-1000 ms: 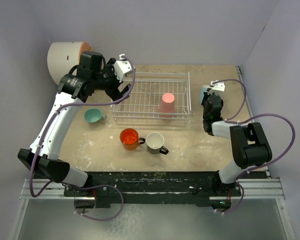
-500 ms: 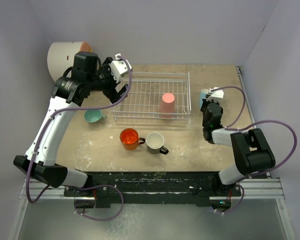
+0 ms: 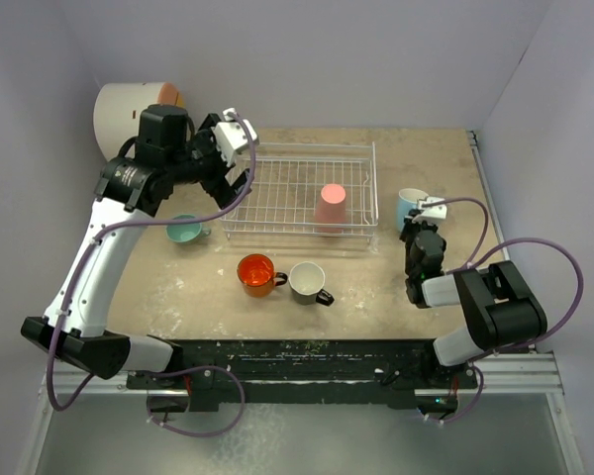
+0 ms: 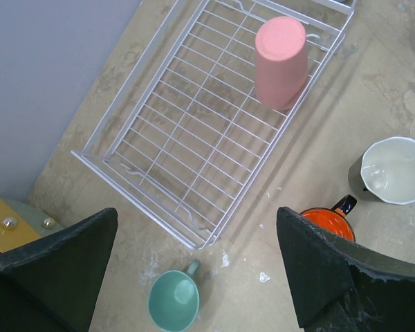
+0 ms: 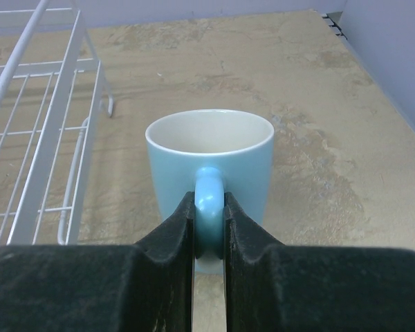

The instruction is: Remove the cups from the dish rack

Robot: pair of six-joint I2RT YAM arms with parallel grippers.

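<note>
Your right end effector (image 5: pixel 209 207) is closed onto the handle of the light blue mug (image 5: pixel 209 149), both fingers pressed against the loop. The mug is upright, mouth up, in the middle of the wrist view. From above it sits right of centre, just off the right end of the dish rack (image 3: pixel 297 146) (whether its base touches the surface (image 3: pixel 376 287) you cannot tell).

Your left end effector (image 3: pixel 234 183) is spread wide and has hold of nothing. It hangs over the left end of the rack, in the upper left of the overhead view.

The only cup in the rack is the pink tumbler (image 3: pixel 330 206), upside down against the right part of the near side.

Three cups stand outside it on the surface, mouths up:
- The teal-green mug (image 3: pixel 184 230) is just beyond the rack's lower-left corner.
- The orange mug (image 3: pixel 256 272) is below the rack.
- The black mug with white inside (image 3: pixel 308 280) is close beside the orange one, on its right.

A white drum (image 3: pixel 129 109) fills the upper left corner.
</note>
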